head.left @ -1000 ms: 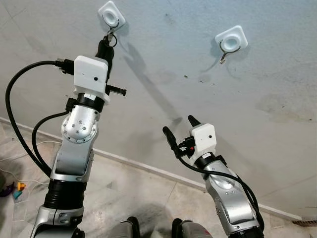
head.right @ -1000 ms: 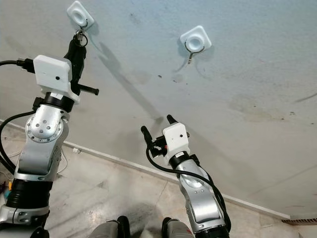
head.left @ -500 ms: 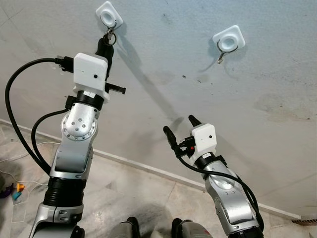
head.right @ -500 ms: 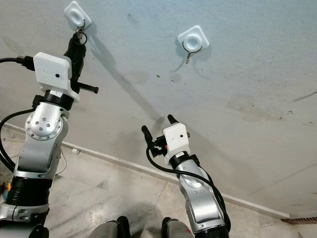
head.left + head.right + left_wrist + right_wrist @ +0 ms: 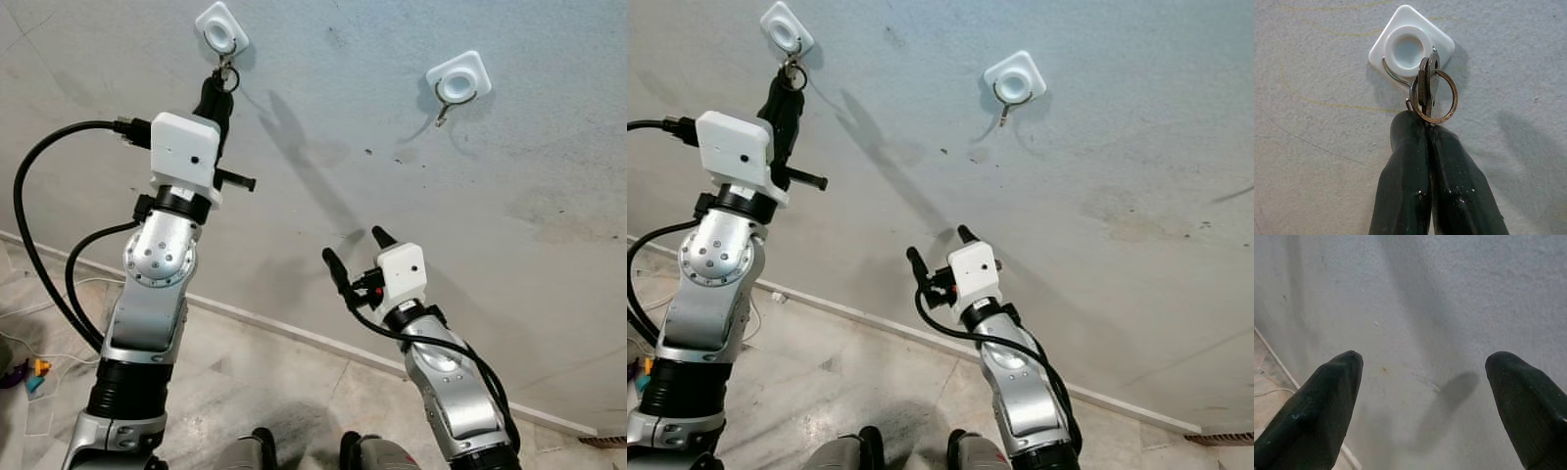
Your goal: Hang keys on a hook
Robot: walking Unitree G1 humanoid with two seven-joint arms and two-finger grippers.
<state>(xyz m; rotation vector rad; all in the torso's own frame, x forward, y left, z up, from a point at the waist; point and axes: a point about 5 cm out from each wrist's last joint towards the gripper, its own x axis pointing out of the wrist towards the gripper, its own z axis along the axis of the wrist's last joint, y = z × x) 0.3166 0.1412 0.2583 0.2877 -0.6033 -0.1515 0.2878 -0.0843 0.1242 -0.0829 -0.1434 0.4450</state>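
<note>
Since a second ago, the left pincer (image 5: pixel 217 90) has eased a touch lower on the wall (image 5: pixel 549 157), away from the white mount above it, while the camera itself has barely shifted and the right arm has held its pose.

Farthest left, that left arm reaches up with its pincer clenched on the keys (image 5: pixel 1426 88), both black fingers (image 5: pixel 1405 161) pressed flat together so the blades cannot swivel. From the left wrist view, the key ring (image 5: pixel 1442 105) stands out to one side of the keys, right in front of the left hook (image 5: pixel 1393 78), whose wire curls out from under the white square mount. Whether the ring is already looped over the wire cannot be told; it overlaps the hook's tip but may just lie in front of it. Gripping the keys by their blades leaves the ring free to be threaded, which is likely why the grasp sits so low.

Further right, the right pincer (image 5: pixel 937 247) is released, its fingers spread wide, and hovers idle, well below the right hook (image 5: pixel 448 106), which carries nothing.
</note>
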